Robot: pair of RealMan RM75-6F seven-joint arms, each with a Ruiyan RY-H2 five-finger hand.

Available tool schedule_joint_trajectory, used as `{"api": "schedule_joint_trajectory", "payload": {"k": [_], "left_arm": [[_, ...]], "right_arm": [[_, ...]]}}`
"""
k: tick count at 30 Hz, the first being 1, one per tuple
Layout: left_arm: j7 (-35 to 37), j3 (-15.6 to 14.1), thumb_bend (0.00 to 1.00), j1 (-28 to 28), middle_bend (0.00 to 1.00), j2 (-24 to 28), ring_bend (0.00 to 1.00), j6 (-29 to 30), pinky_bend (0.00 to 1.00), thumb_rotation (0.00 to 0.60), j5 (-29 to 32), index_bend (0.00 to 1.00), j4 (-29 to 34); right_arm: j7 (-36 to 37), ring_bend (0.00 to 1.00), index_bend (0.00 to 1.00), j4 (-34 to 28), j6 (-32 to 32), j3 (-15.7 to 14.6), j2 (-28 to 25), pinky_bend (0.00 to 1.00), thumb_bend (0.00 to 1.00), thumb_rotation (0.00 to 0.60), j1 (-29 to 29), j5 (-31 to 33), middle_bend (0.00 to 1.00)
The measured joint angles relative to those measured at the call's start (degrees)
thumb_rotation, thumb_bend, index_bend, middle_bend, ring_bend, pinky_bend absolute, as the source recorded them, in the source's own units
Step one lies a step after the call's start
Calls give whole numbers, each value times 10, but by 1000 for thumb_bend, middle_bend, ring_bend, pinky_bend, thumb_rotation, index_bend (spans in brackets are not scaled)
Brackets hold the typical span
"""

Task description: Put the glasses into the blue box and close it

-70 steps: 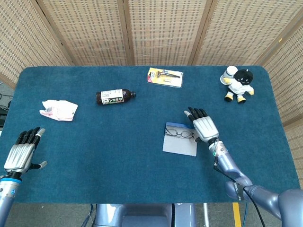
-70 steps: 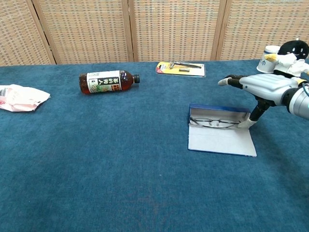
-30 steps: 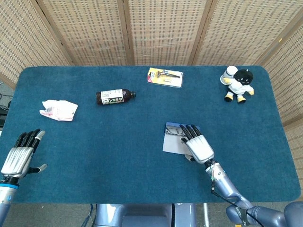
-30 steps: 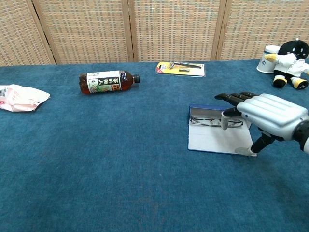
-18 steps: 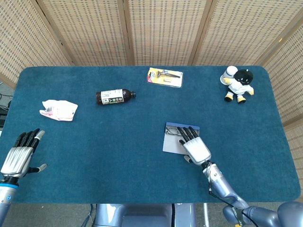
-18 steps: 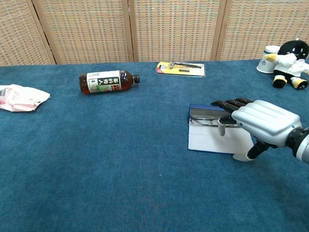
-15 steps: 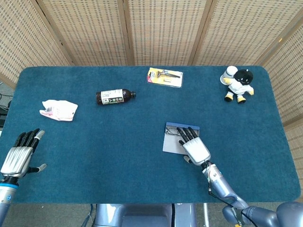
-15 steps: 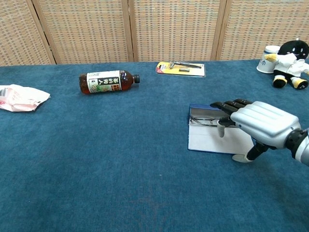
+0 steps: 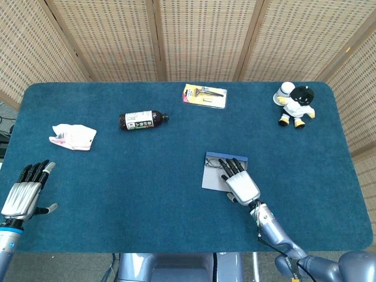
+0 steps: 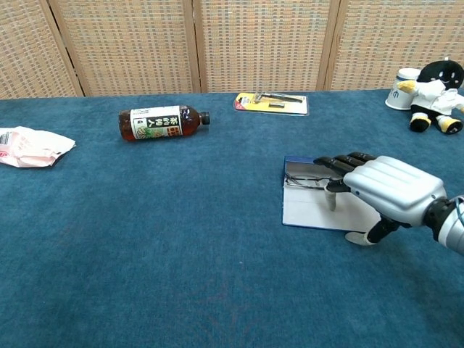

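The blue box (image 10: pixel 304 210) lies open and flat right of the table's centre, its pale lid (image 9: pixel 211 178) spread toward me. The glasses (image 10: pixel 302 181) lie in its far tray part. My right hand (image 10: pixel 383 190) hovers palm down over the lid and tray, fingers half curled and reaching over the glasses (image 9: pixel 212 165), thumb by the lid's near right corner. It holds nothing. My left hand (image 9: pixel 23 191) rests open at the near left edge of the table, seen only in the head view.
A brown bottle (image 10: pixel 161 122) lies on its side at the back left. A crumpled white packet (image 10: pixel 29 147) sits far left. A yellow carded razor pack (image 10: pixel 272 102) lies at the back, a plush toy (image 10: pixel 433 87) at the back right.
My right hand came from the box's right side to above the lid, then crept a little left and lower over the box. The left hand has stayed put.
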State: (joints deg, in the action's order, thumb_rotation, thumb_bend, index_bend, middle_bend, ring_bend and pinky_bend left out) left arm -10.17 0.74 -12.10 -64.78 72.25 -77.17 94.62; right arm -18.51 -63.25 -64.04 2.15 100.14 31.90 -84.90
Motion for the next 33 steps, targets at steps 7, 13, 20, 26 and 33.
{"api": "schedule_joint_trajectory", "payload": {"k": [7,13,20,26,33], "left_arm": [[-2,1,0,-1,0,-1,0,-2,0,600,2,0,0],[-3,1,0,-1,0,-1,0,-2,0,600,3,0,0],[-2,1,0,-1,0,-1,0,-4,0,600,4,0,-1],[-3,2,0,-1,0,-1,0,-5,0,600,6,0,-1],[0,3,0,-2,0,0,0,-7,0,600,8,0,-2]], "right_arm": [[5,0,456,1,-4,6,1,62,574,600,1,-1,0],[3,0,456,6,-5,12,5,62,587,600,2,1,0],[4,0,456,18,5,25,14,62,591,600,9,11,0],[-1,0,466,32,18,33,22,61,593,600,17,21,0],[5,0,603,54,14,38,31,61,646,600,22,21,0]]}}
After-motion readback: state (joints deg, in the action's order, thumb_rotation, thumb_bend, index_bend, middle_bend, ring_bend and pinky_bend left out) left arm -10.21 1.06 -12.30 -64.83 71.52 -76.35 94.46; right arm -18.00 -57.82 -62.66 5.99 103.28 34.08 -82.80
